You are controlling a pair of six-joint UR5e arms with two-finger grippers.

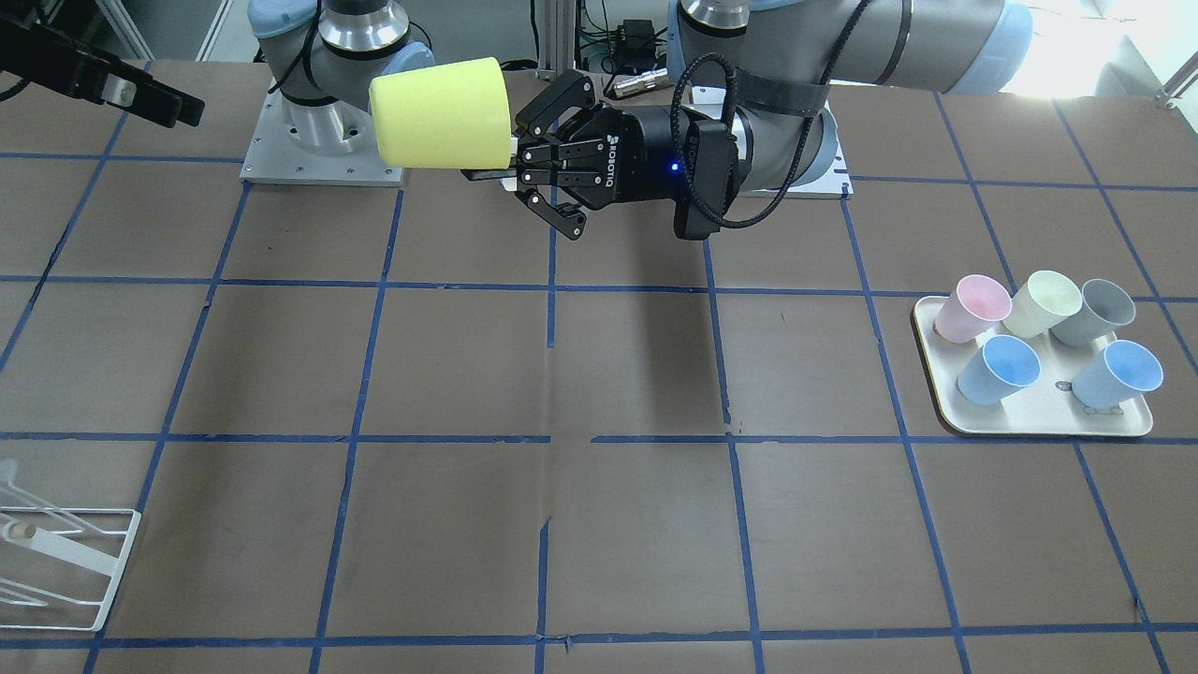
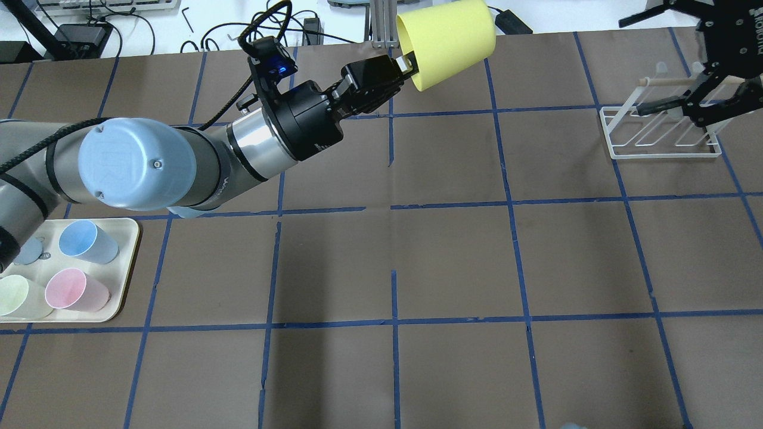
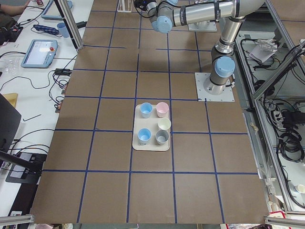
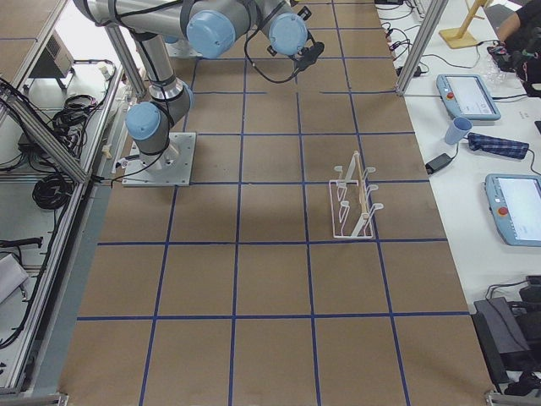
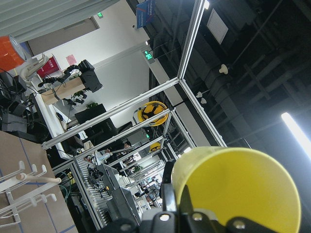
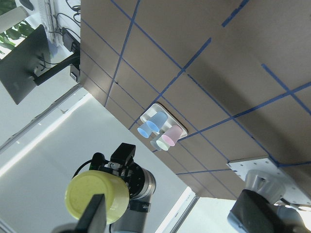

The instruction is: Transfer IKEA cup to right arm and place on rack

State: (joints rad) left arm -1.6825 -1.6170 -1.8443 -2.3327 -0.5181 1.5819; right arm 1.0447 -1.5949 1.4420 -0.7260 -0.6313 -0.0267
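The bright yellow IKEA cup [image 1: 440,112] is held on its side, high above the table's robot-side middle. My left gripper [image 2: 408,62] is shut on its rim, one finger inside the cup. The cup also shows in the overhead view [image 2: 447,42], the left wrist view [image 5: 238,189] and the right wrist view [image 6: 97,194]. My right gripper [image 2: 644,65] is open and empty, high up on the robot's side of the white wire rack [image 2: 658,128] and well apart from the cup. Its fingers frame the right wrist view [image 6: 175,216]. The rack [image 1: 56,552] stands empty on the table.
A cream tray [image 1: 1029,421] on my left side holds a pink, a pale cream, a grey and two light blue cups. It also shows in the overhead view [image 2: 128,262]. The left arm's braided cable [image 1: 711,140] loops by its wrist.
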